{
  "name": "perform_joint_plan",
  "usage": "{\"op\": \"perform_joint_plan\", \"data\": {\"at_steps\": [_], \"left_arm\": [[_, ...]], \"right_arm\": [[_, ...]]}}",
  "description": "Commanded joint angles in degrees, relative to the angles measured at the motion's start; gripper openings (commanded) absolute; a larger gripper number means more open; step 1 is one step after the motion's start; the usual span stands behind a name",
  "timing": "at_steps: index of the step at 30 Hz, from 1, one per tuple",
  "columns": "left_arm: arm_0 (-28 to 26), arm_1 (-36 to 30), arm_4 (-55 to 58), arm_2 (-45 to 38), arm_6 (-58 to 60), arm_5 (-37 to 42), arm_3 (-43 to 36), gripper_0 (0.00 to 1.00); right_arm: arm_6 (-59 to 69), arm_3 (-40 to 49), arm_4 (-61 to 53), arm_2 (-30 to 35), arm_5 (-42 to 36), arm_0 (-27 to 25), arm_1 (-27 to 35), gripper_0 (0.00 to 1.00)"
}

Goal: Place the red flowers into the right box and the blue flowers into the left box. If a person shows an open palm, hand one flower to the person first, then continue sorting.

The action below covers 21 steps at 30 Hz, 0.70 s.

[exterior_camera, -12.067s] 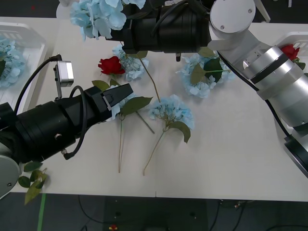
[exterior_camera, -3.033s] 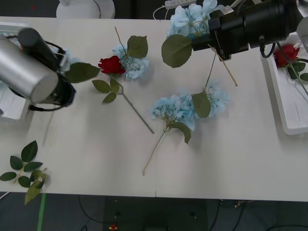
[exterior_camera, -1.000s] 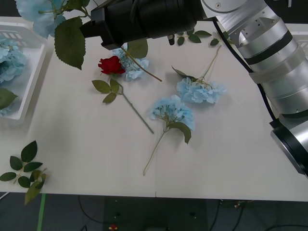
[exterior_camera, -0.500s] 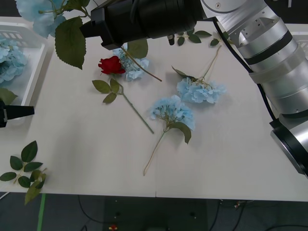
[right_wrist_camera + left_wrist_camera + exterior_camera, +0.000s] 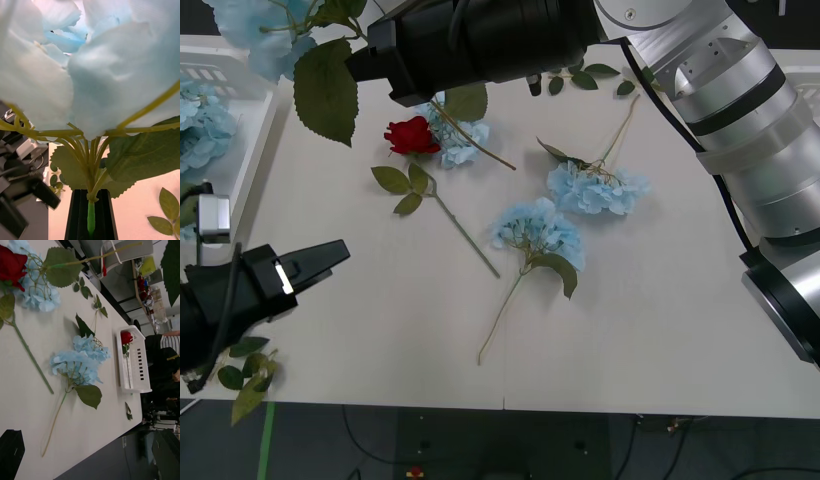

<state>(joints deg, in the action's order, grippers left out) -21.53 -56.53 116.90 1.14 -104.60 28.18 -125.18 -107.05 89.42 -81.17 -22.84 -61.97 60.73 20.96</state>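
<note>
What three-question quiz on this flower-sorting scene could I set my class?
1. True or false: the right end effector holds a red rose.
2. How many blue flowers lie loose on the table? A one, B three, C five.
3. Fill in: the right box holds one ___ rose.
Key: 1 false, it grips the held blue flower by its stem; 2 B; 3 red.

Probably lab: white table (image 5: 660,340), cables.
</note>
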Motion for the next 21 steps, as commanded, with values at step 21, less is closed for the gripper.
{"op": "perform_joint_plan", "data": {"at_steps": [21], "left_arm": [[12.92, 17.69, 1.05, 21.88, -2.10, -20.62, -6.30, 1.00]], "right_arm": [[3.07, 1.29, 0.84, -0.54, 0.80, 3.08, -0.92, 0.00]]}}
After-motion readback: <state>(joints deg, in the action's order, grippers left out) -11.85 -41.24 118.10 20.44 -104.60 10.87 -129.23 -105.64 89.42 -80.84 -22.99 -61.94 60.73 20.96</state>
